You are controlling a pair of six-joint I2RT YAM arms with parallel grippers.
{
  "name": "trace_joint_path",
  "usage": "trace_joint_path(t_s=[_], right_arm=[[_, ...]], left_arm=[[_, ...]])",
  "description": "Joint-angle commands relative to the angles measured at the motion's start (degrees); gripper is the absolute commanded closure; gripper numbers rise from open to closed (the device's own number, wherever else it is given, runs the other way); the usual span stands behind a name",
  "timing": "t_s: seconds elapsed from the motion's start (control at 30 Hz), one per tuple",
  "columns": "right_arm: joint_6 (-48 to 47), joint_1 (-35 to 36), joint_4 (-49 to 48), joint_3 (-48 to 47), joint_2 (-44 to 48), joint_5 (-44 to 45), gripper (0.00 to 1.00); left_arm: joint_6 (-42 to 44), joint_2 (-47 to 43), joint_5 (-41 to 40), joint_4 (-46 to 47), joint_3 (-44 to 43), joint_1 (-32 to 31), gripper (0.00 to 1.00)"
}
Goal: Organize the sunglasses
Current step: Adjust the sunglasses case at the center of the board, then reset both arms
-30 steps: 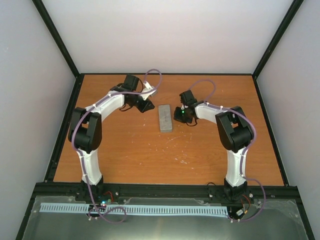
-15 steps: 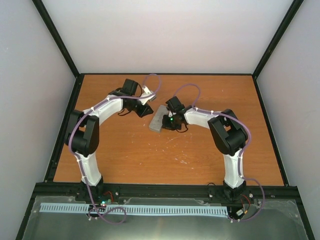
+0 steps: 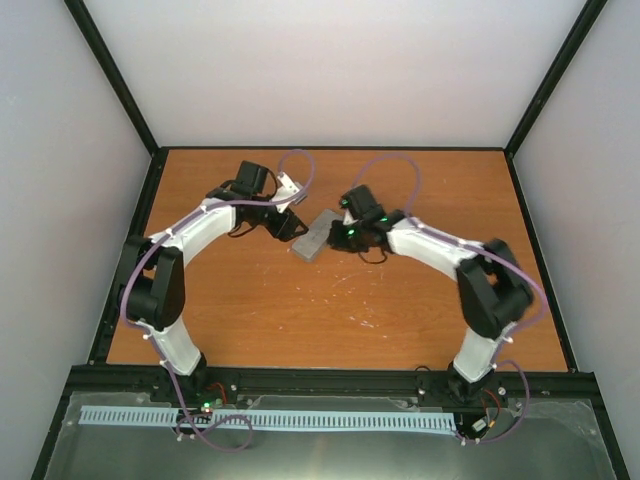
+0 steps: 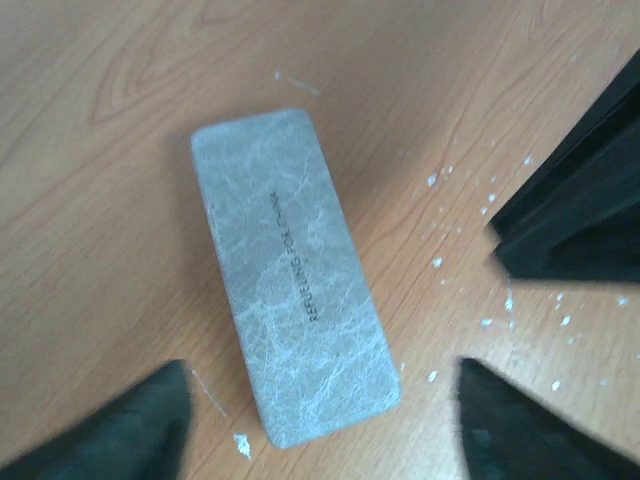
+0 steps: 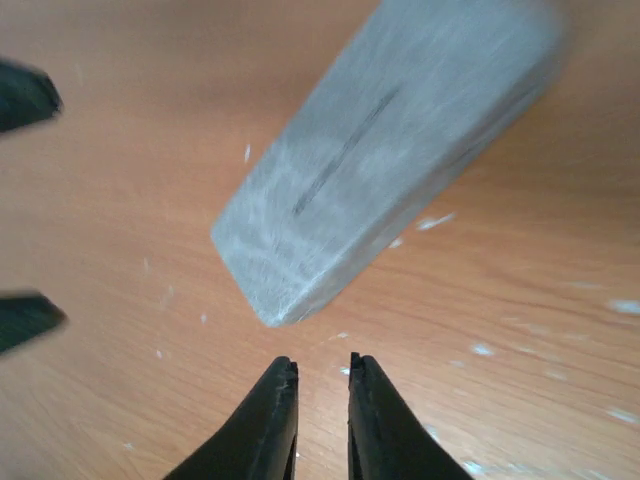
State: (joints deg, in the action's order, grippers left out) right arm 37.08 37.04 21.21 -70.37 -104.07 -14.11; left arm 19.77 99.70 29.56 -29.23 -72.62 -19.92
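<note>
— Is the grey case (image 3: 312, 236) open?
— No, the lid is down, so its inside is hidden. The sunglasses can't be seen anywhere.
— And the jaws?
— Left jaws spread wide over the case; right jaws slightly apart just beside its end.
— Room?
— The case lies angled, far-centre, well off every edge, with wide surface (image 3: 300, 310) on the near side.

Grey case (image 3: 312, 238) (askew) beside right claw (image 3: 332, 238).
</note>
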Motion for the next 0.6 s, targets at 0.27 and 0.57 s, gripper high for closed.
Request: trace_joint_path(t_s=[0.27, 0.57], right_arm=[[-10.4, -20.1, 20.4, 1.6, 21.6, 14.8, 0.76], [-10.3, -25.2, 20.0, 3.6, 24.9, 13.3, 0.75]], left_arm=[[-2.5, -5.1, 4.9, -2.5, -13.7, 1.1, 0.00], [-2.8, -1.0, 6.1, -9.0, -20.8, 1.1, 0.00]])
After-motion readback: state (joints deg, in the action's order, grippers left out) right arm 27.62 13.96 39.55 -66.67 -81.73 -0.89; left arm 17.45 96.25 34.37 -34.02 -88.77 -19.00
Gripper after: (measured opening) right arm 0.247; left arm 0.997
